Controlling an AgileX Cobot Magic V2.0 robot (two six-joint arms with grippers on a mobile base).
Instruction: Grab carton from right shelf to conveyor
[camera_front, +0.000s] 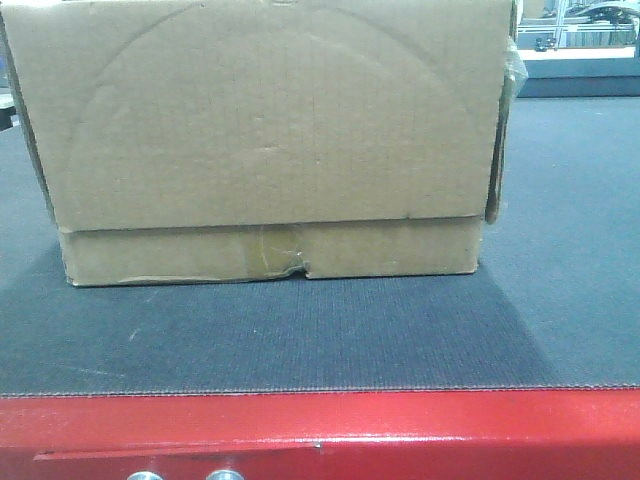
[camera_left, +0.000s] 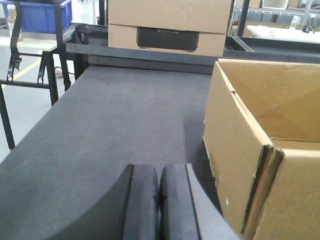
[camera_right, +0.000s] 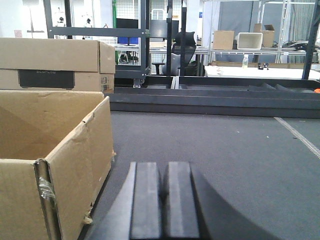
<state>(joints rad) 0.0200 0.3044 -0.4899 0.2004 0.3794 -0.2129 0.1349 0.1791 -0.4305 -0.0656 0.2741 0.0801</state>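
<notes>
The carton (camera_front: 270, 140), plain brown with an arc crease and a taped lower strip with a torn notch, stands on the dark grey conveyor belt (camera_front: 320, 340) above the red frame (camera_front: 320, 435). It also shows open-topped at the right of the left wrist view (camera_left: 250, 145) and at the left of the right wrist view (camera_right: 55, 160). My left gripper (camera_left: 159, 192) is shut and empty, just left of the carton, over the belt. My right gripper (camera_right: 164, 190) is shut and empty, just right of the carton. The right shelf is out of view.
A second cardboard box with a black label (camera_left: 167, 25) stands beyond the far end of the belt, also in the right wrist view (camera_right: 50, 65). A blue bin (camera_left: 37, 15) sits on a rack at far left. Dark rails (camera_right: 215, 100) cross behind the belt.
</notes>
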